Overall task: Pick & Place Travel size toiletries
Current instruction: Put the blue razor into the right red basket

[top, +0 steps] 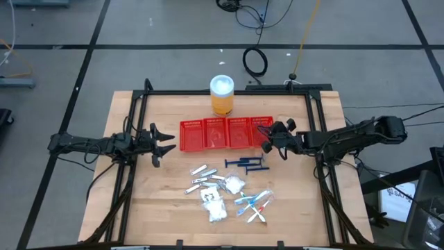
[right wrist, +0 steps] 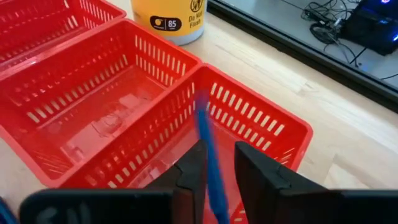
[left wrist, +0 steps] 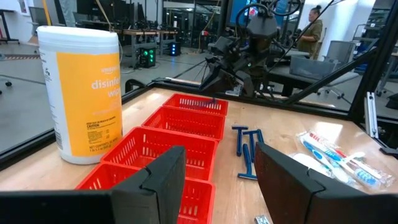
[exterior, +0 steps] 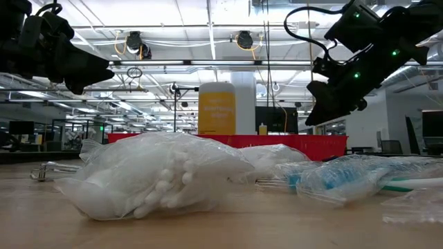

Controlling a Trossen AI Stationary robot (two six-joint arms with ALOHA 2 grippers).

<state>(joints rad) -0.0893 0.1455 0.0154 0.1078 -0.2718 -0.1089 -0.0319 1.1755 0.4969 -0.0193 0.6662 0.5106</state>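
Wooden table (top: 159, 201) under both arms. Red four-compartment tray (top: 208, 135) lies across the far middle; orange jar with white lid (top: 222, 95) stands just behind it. Left gripper (top: 165, 142) hovers off the tray's left end, fingers apart, nothing between them. Right gripper (top: 267, 135) hangs over the tray's rightmost compartment; a blue razor (right wrist: 211, 165) sits upright between its fingers (right wrist: 189, 171), the gap narrow, but whether they are pressing on it I cannot tell. Near side of the tray: three dark blue razors (top: 246, 164) on the wood, silvery tubes (top: 201, 177) beside them, white packets (top: 216, 205) nearer the front, wrapped toothbrushes (top: 253, 205) at front right.
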